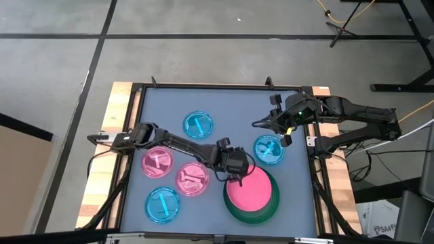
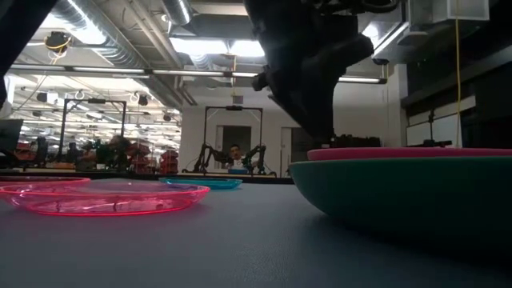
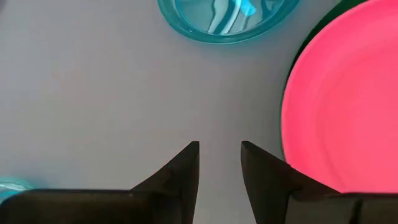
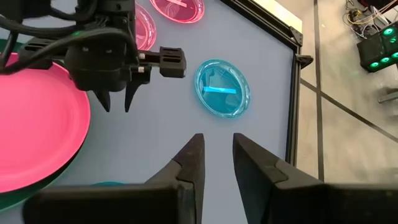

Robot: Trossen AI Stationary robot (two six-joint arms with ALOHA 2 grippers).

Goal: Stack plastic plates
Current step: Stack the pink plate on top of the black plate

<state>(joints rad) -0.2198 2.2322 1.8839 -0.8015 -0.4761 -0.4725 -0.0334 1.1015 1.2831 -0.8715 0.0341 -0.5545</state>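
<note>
L gripper (image 1: 238, 177) is seen w/ jaws narrowly apart, empty, at the edge of 1 opaque pink plate (image 1: 249, 190) stacked in 1 green plate (image 1: 252, 211). R gripper (image 1: 287, 137), jaws narrow, empty, is held by a blue plate (image 1: 268, 149). Counted on the table (image 1: 224, 108): 3 blue, 2 translucent pink.

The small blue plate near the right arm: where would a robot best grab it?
Probably at the raised rim of the blue plate, coming from above on the side facing the right tool: it lies flat, so only the thin edge offers a pinch.
</note>
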